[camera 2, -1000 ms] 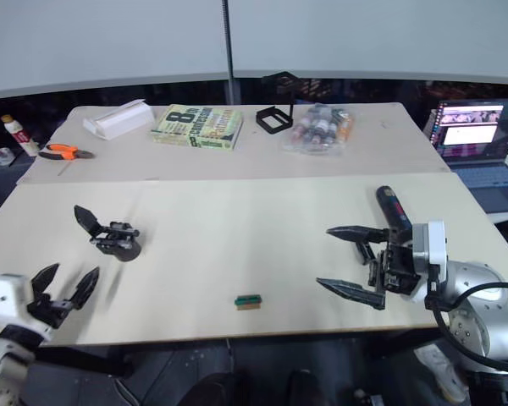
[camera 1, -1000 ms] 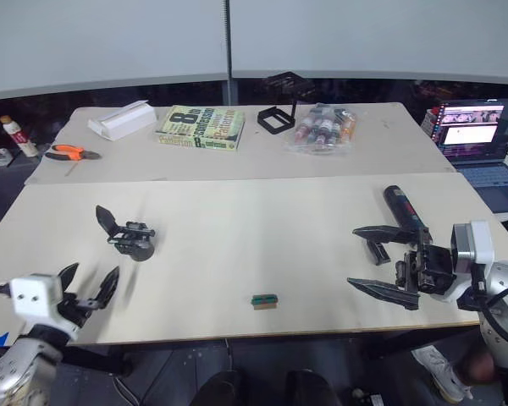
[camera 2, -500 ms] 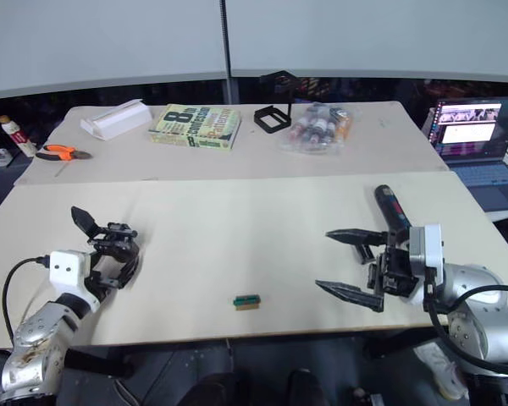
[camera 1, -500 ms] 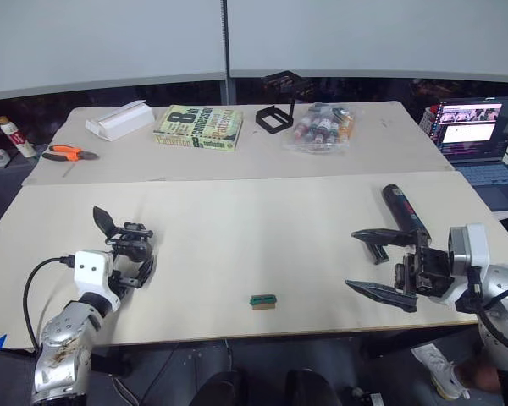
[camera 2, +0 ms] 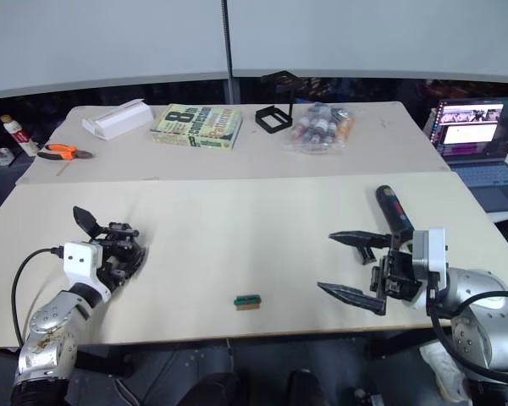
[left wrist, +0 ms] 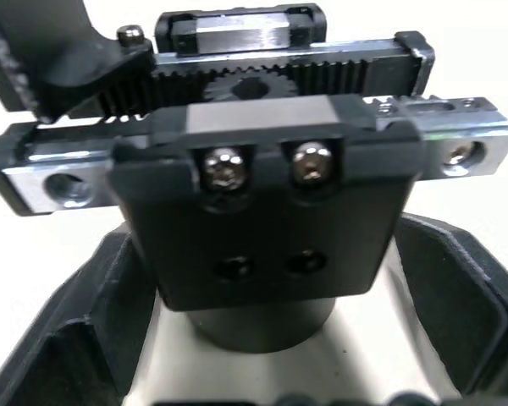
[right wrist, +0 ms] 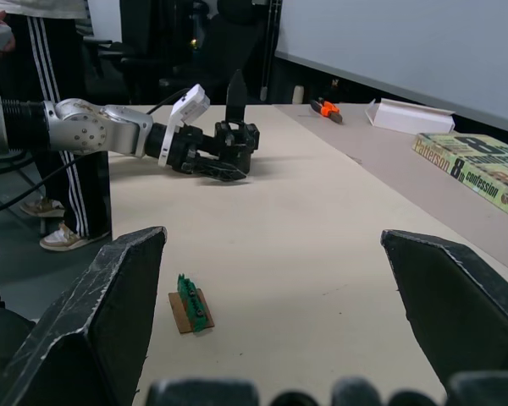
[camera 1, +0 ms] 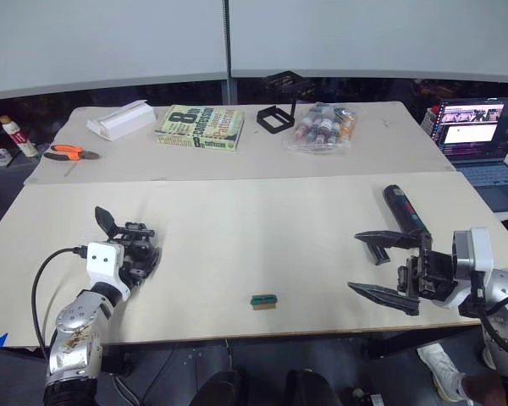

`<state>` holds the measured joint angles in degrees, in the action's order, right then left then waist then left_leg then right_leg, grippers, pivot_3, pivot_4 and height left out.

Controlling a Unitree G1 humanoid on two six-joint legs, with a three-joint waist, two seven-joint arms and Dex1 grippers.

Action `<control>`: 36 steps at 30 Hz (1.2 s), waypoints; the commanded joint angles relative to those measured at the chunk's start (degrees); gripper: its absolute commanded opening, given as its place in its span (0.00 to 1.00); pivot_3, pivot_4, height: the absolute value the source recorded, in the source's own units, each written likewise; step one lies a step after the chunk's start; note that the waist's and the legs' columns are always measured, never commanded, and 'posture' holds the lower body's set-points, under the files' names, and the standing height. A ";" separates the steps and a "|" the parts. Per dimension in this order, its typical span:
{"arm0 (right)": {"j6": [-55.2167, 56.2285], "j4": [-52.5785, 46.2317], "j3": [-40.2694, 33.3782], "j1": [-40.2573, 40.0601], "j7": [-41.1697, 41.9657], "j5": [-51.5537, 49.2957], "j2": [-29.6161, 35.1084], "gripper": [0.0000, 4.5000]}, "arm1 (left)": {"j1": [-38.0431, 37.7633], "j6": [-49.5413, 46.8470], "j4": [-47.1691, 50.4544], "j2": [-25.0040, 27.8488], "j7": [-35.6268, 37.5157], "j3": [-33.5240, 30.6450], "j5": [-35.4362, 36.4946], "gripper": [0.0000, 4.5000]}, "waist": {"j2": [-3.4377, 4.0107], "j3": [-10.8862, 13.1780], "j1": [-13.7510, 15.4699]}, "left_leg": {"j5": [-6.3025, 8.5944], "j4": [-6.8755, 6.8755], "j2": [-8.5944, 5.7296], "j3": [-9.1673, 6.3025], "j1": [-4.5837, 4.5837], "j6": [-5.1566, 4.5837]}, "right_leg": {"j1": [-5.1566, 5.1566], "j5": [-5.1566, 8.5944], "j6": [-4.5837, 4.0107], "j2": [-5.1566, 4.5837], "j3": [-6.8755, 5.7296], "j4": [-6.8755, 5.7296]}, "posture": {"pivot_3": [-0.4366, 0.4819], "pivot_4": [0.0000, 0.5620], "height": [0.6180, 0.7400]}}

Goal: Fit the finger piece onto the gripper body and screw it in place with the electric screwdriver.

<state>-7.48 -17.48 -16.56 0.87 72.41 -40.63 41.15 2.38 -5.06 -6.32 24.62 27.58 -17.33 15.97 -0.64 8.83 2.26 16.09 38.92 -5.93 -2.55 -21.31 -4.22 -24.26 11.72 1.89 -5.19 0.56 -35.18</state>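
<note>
The gripper body (camera 1: 134,240), a black block with one pointed finger (camera 1: 104,221) sticking up, sits on the left of the front table. My left gripper (camera 1: 140,260) is open, one finger on each side of the block, and its fingers (left wrist: 63,347) flank the block's plate (left wrist: 262,211) closely. The electric screwdriver (camera 1: 404,208) lies on the right. The finger piece (camera 1: 375,252) lies just beside it, under the upper finger of my right gripper (camera 1: 353,261). That gripper is wide open and holds nothing.
A small green block (camera 1: 264,300) lies near the front edge, also in the right wrist view (right wrist: 190,303). On the back table are a book (camera 1: 201,127), orange pliers (camera 1: 70,152), a white box (camera 1: 121,119), a black stand (camera 1: 278,118) and bagged bottles (camera 1: 324,127). A laptop (camera 1: 478,135) is far right.
My left arm has reached forward from the near table edge to the gripper body, and its fingers now straddle it. The right gripper has barely moved.
</note>
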 commanded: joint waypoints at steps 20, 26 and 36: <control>3.62 3.13 -3.92 -1.41 5.01 0.23 3.16 1.00 | 19.70 7.29 1.10 6.12 42.91 17.55 8.22 0.52 | -0.04 0.04 0.34 | -0.16 0.22 -0.12 -0.09 -0.36 0.23 | -0.06 -0.04 0.03 -0.09 -0.11 0.08 | 0.48 0.27 1.00; 3.79 -0.12 -6.37 -6.41 3.11 0.26 2.10 1.00 | 31.40 15.50 -15.03 1.42 54.25 25.73 3.39 0.52 | -0.04 0.04 -0.98 | -0.41 0.12 -0.08 -0.07 -0.47 -0.20 | -0.27 -0.04 0.04 0.00 -0.10 0.03 | 0.48 0.27 1.00; 2.03 -8.83 -11.51 -15.54 -3.14 -0.74 0.94 1.00 | 40.99 24.71 -37.34 -7.78 56.07 28.04 -3.09 0.52 | -0.07 0.06 -1.05 | -0.46 0.38 -0.12 -0.06 -1.04 -0.20 | -0.83 -0.04 0.05 -0.05 -0.07 -0.33 | 0.48 0.27 1.00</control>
<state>-5.19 -23.39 -25.67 -14.32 70.48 -39.61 42.17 40.97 17.42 -43.16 17.64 83.87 11.48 12.91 -0.71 8.89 1.21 15.64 39.33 -6.05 -2.60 -22.36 -4.43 -25.08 11.68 1.94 -5.24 0.50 -35.54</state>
